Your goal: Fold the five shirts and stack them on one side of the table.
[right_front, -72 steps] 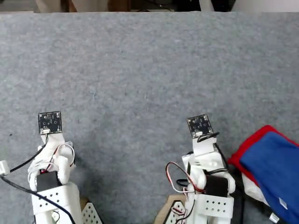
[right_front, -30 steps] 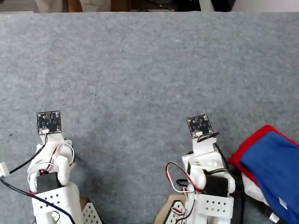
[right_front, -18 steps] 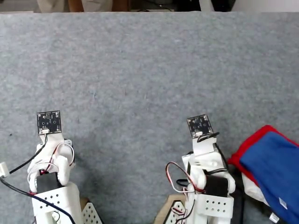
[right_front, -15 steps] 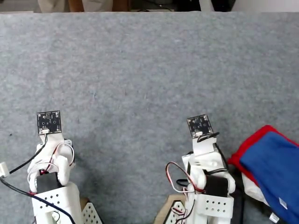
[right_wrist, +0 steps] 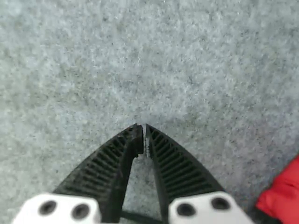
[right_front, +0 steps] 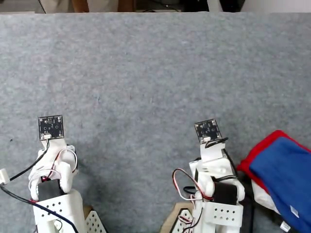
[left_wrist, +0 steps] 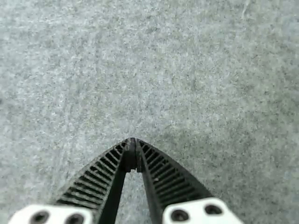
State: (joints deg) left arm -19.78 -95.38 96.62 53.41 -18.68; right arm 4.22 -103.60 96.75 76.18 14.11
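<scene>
Table: a grey felt cover [right_front: 155,73] is spread over the whole top, and both arms are mounted at its near edge.
Left arm: the left arm [right_front: 51,170] is folded back close to its base at the near left of the table, with a square camera board [right_front: 51,127] seen on its wrist from above.
Left gripper: the left gripper [left_wrist: 131,142] is held low over bare felt; its ribbed black jaws are brought together at the tips and nothing is caught between them.
Right arm: the right arm [right_front: 214,179] is folded back in the same way, just beside the shirts.
Right gripper: the right gripper [right_wrist: 143,128] is pointed down at the felt with its tips pressed together and nothing held.
Stack: folded shirts are piled at the near right corner of the table, partly cut off by the picture's edge.
Blue shirt: the blue shirt [right_front: 284,170] is laid on top of the pile.
Red shirt: the red shirt [right_front: 262,145] is seen as a border under the blue one; a corner of it [right_wrist: 282,196] is also seen near the right gripper, apart from its jaws.
White garment: a white garment [right_front: 262,191] is seen below the red one, next to the right arm's base.
</scene>
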